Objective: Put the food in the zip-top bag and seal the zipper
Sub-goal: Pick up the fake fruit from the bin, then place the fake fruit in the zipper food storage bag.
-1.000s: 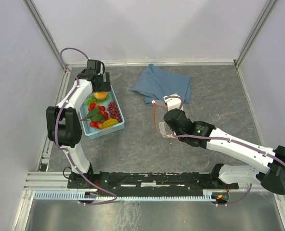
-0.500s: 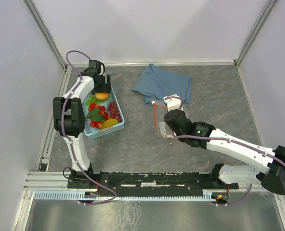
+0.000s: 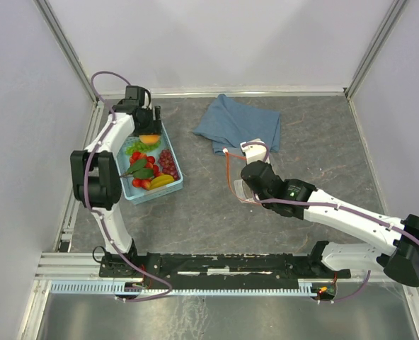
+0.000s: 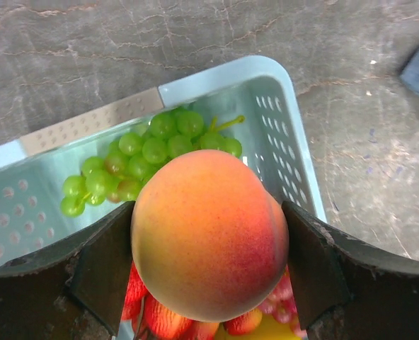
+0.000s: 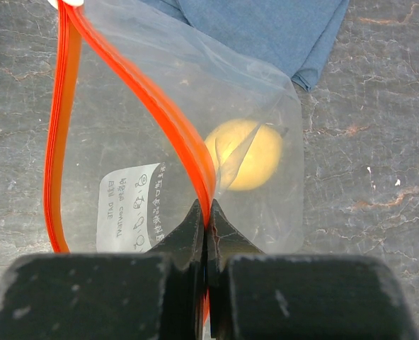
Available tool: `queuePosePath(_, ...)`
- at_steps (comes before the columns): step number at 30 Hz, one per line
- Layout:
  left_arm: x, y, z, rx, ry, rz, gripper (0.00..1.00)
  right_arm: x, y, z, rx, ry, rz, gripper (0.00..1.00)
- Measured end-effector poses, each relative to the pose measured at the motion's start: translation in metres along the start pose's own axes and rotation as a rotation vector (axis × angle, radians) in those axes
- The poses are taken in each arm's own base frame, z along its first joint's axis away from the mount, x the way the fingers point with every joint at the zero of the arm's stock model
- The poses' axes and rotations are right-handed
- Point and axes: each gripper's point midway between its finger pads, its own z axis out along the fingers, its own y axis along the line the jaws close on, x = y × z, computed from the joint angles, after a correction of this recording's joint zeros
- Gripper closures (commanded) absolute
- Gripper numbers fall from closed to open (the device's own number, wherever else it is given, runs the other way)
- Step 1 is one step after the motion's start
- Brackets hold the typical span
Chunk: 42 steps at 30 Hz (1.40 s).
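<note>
In the top view, your left gripper (image 3: 148, 134) is over the far end of the light blue basket (image 3: 153, 197), closed on a peach (image 3: 149, 140). The rest of the food lies in the basket below it. Your right gripper (image 3: 243, 190) is at mid-table, holding the zip-top bag (image 3: 238, 173) just this side of the blue cloth (image 3: 238, 124).

In the left wrist view, both fingers (image 4: 107, 273) press the peach's flanks at its widest part. It hangs over green grapes (image 4: 153, 152) and strawberries (image 4: 160, 319). It looks round, smooth and rigid, so it will probably roll or squirt out if pinched off-centre. Keep the hold across the middle.

In the right wrist view, the jaws are clamped shut on one lip of the zipper (image 5: 146, 92), and the other lip bows away, so the mouth gapes. One round yellow piece (image 5: 248, 156) already sits inside. The film is thin, light and floppy, and it will likely sag or slide under a dropped fruit. The strip is the only firm place to hold it, so grip there rather than on the clear wall.
</note>
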Motion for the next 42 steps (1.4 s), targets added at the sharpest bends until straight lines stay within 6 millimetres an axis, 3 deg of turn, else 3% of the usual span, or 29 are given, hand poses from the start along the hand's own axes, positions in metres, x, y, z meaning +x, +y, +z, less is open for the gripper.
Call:
queuePosePath(8,-0.015,-0.014,-0.073,0.090,-0.142,-0.052,0.37,0.003,-0.001,0.000,0.004,0.011,-0.005,0.98)
queuePosePath(14,0.020,-0.040,-0.114,0.240,-0.184,-0.137,0.37,-0.002,0.000,-0.002,0.002,0.007,0.012,0.98)
queuePosePath(18,0.034,-0.057,-0.131,0.309,-0.206,-0.155,0.37,-0.002,0.001,-0.002,-0.003,0.008,0.026,0.98)
queuePosePath(29,0.070,-0.128,-0.180,0.560,-0.281,-0.143,0.37,-0.009,0.008,-0.004,-0.027,0.006,0.082,0.98)
queuePosePath(38,0.107,-0.205,-0.216,0.811,-0.264,-0.117,0.38,-0.008,0.012,-0.004,-0.037,0.014,0.122,0.98)
queuePosePath(42,0.114,-0.228,-0.232,0.899,-0.261,-0.118,0.39,-0.006,0.015,-0.002,-0.041,0.023,0.133,0.98)
